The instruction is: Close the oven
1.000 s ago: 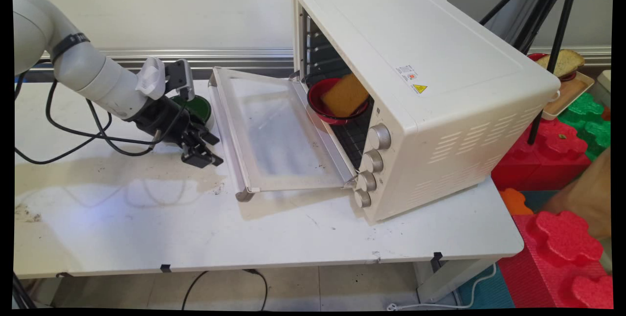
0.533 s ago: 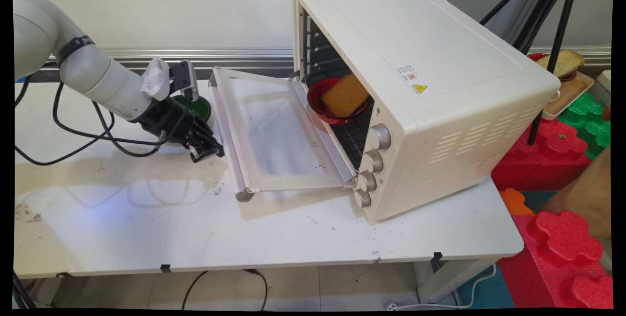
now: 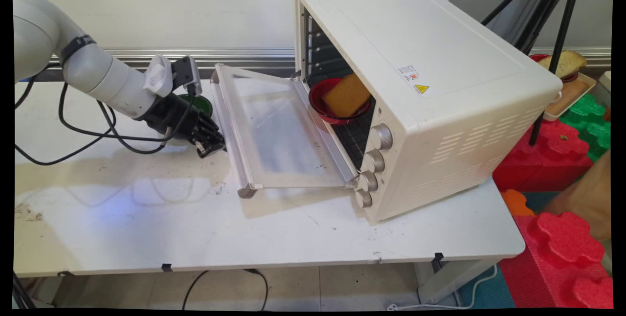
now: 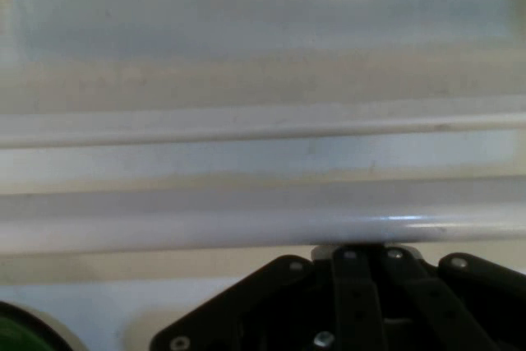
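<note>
door (image 3: pixel 279 130) tilted up slightly, shut gripper (image 3: pixel 213 146) against handle (image 4: pixel 246 232)

You see a white rectangular table (image 3: pixel 274 237), its top scuffed and stained toward the left edge. On it, toward the right edge, stands a cream metal toaster oven (image 3: pixel 430 91), its glass door (image 3: pixel 279 130) dropped open leftward. Near the far edge, left of the door, sits a green round dish (image 3: pixel 199 103).
</note>
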